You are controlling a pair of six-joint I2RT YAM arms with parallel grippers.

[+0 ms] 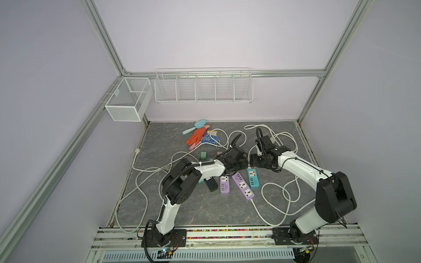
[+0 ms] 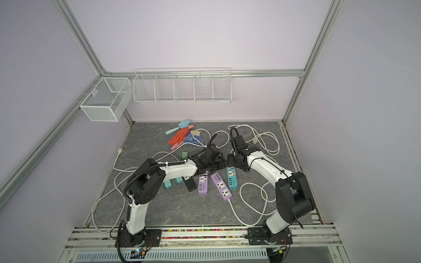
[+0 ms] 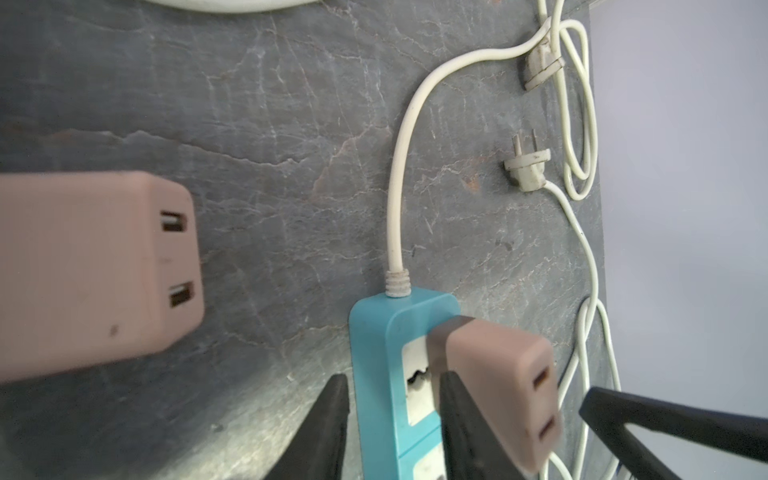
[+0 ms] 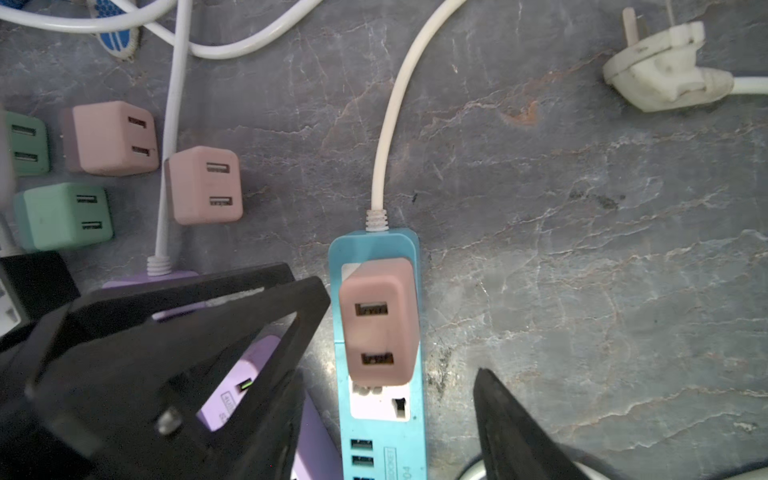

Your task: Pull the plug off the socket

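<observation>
First, the left gripper (image 3: pixel 392 376) brackets the blue power strip (image 3: pixel 374 332) with fingers partly apart; whether they press it I cannot tell. Seated in the strip's end socket (image 3: pixel 413 353), beside the cord (image 4: pixel 386 124), the pink plug (image 4: pixel 378 320) looks light, rigid and smooth, probably friction-tight: pinch its flat sides low, pull straight. Rightward, the right gripper (image 4: pixel 386 372) hangs spread astride the plug, clear of it.
</observation>
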